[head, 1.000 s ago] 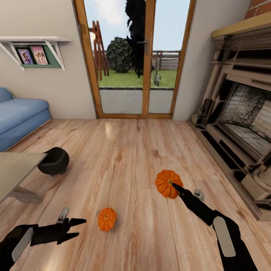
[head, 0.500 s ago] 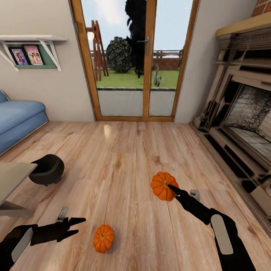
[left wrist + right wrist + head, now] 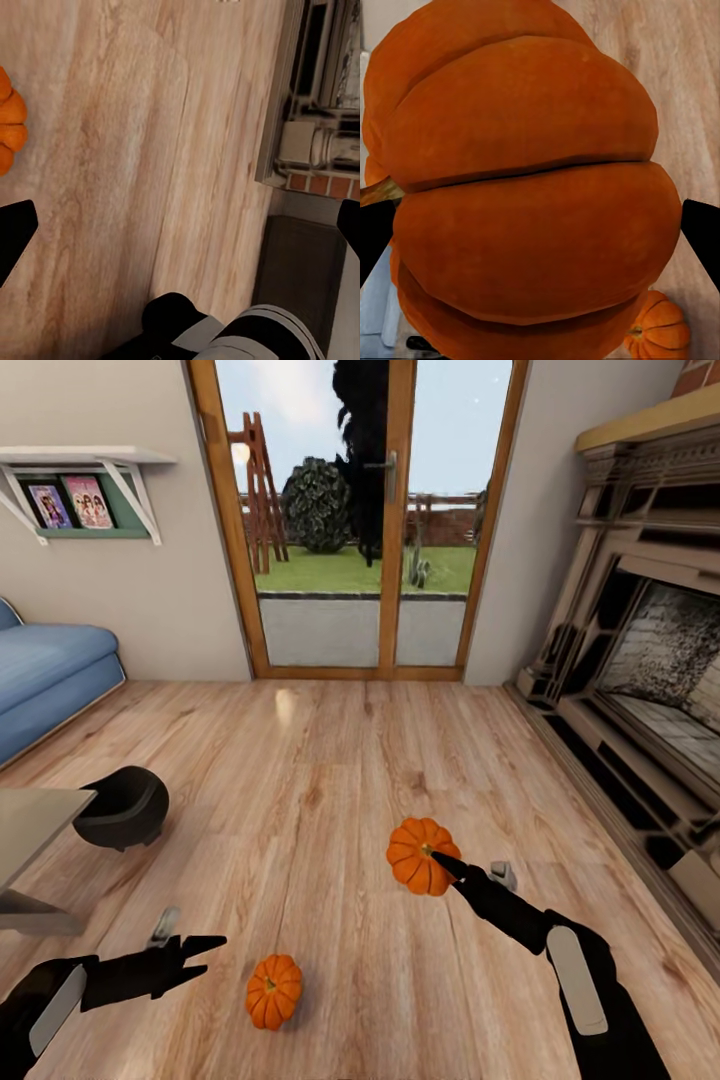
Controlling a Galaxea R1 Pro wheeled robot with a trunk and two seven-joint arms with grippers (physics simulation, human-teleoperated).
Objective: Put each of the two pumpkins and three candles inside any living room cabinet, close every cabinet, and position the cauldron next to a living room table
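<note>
Orange pumpkin [image 3: 421, 856] in right gripper [image 3: 447, 864] carried leftward.

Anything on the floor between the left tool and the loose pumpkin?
Nothing: in the head view only bare wood floor separates the open left tool from the floor pumpkin.

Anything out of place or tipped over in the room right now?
No: the cauldron stands upright on the floor beside the table, its mouth facing up. One pumpkin sits loose on the floor near the left gripper; the other pumpkin is held by the right gripper. Nothing looks spilled or broken.
</note>
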